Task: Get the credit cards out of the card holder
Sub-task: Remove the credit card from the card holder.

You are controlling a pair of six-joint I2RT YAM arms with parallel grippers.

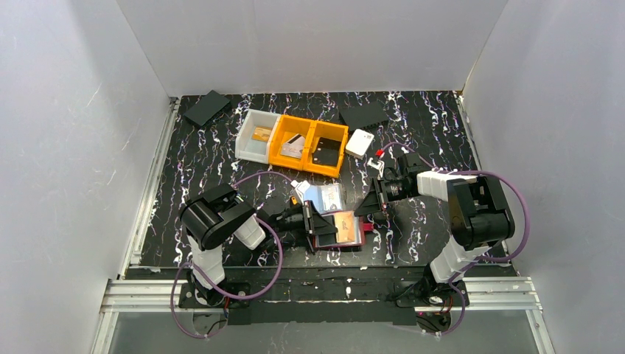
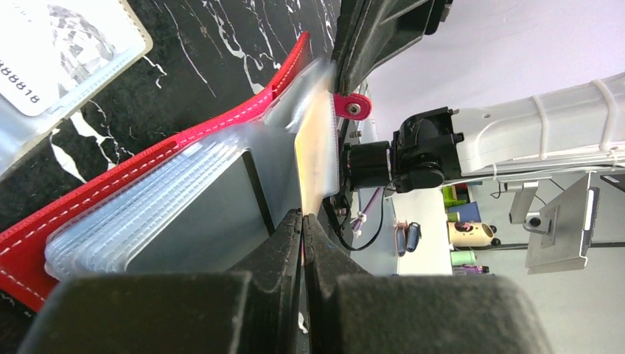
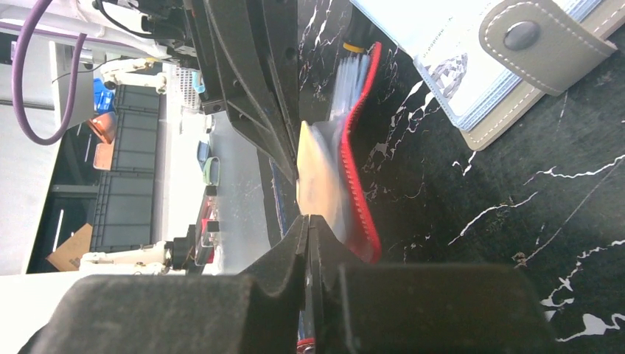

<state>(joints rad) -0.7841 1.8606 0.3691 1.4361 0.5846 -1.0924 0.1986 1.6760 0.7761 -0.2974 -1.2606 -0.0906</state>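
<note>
card holder (image 1: pixel 340 230) at near edge, centre. left gripper (image 2: pixel 302 217) pinched shut on plastic sleeve (image 2: pixel 273 147), likely anchoring it. right gripper (image 3: pixel 307 220) clamped on pale orange card (image 3: pixel 313 166), seemingly for extraction.

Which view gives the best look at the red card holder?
Left wrist: the red card holder fills it, stitched cover and stacked clear sleeves plain. Top external shows it small, between the left gripper and right gripper. Right wrist shows only its red edge and one blurred sleeve.
</note>
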